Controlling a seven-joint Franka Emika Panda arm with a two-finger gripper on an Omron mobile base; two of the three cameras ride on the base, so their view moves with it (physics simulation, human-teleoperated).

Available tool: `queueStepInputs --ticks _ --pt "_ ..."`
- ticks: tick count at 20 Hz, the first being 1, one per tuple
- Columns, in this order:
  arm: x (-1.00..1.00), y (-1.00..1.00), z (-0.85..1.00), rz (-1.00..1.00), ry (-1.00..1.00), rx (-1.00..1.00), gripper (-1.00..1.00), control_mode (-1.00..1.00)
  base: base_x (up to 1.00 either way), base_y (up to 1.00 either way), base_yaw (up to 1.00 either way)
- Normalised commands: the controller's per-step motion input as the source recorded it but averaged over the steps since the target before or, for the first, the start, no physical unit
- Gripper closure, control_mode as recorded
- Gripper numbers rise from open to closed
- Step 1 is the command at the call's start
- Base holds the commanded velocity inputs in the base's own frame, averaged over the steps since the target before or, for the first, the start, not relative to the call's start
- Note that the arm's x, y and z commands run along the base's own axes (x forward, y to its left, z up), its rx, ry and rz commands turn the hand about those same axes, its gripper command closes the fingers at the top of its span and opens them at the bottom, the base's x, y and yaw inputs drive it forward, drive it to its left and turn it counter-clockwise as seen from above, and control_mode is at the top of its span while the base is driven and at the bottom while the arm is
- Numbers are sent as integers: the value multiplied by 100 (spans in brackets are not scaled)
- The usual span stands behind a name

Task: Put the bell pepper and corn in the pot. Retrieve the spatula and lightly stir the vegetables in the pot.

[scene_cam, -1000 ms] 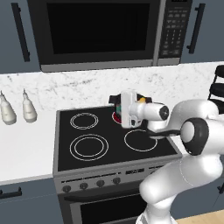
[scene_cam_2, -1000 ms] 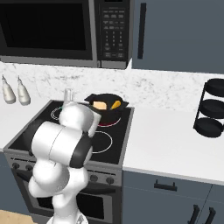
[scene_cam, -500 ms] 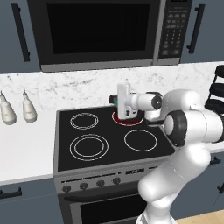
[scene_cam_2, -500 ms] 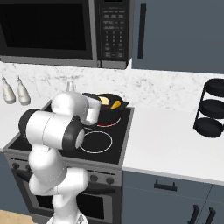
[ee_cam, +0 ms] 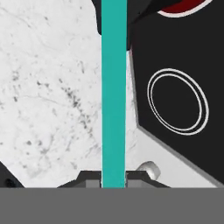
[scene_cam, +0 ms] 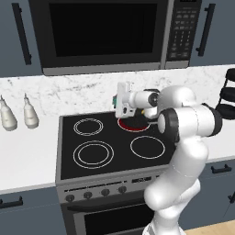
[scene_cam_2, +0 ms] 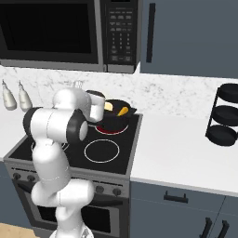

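Note:
The black pot [scene_cam_2: 117, 122] stands on the glowing red rear right burner [scene_cam: 133, 124]. Two yellow pieces lie in it, an orange-yellow one [scene_cam_2: 123, 111] and a paler one [scene_cam_2: 108, 106]. I cannot tell which is the corn and which the bell pepper. My gripper [scene_cam: 117, 102] hovers over the back of the stove, left of the pot, and is shut on the spatula. The spatula's green handle [ee_cam: 113, 92] runs straight up from my fingertips [ee_cam: 92, 180] in the hand view, towards the pot's dark rim [ee_cam: 139, 17]. Its blade end is hidden.
The black stovetop [scene_cam: 110, 151] has ringed burners at the front and left. Two pale bottles [scene_cam: 18, 117] stand on the left counter. A microwave [scene_cam: 105, 32] hangs above the stove. A black tiered rack [scene_cam_2: 223, 116] sits on the right counter.
The arm has swung left and back. The gripper, still shut on the spatula, stayed left of the pot.

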Motion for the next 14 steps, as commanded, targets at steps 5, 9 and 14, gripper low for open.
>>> queueStepInputs --ticks 5,9,14 --pt "81 -70 -4 18 0 25 100 -100 0 0 0" --pt "82 -58 -21 17 0 21 100 -100 0 0 0" --pt "53 -42 -53 13 0 22 100 -100 0 0 0"
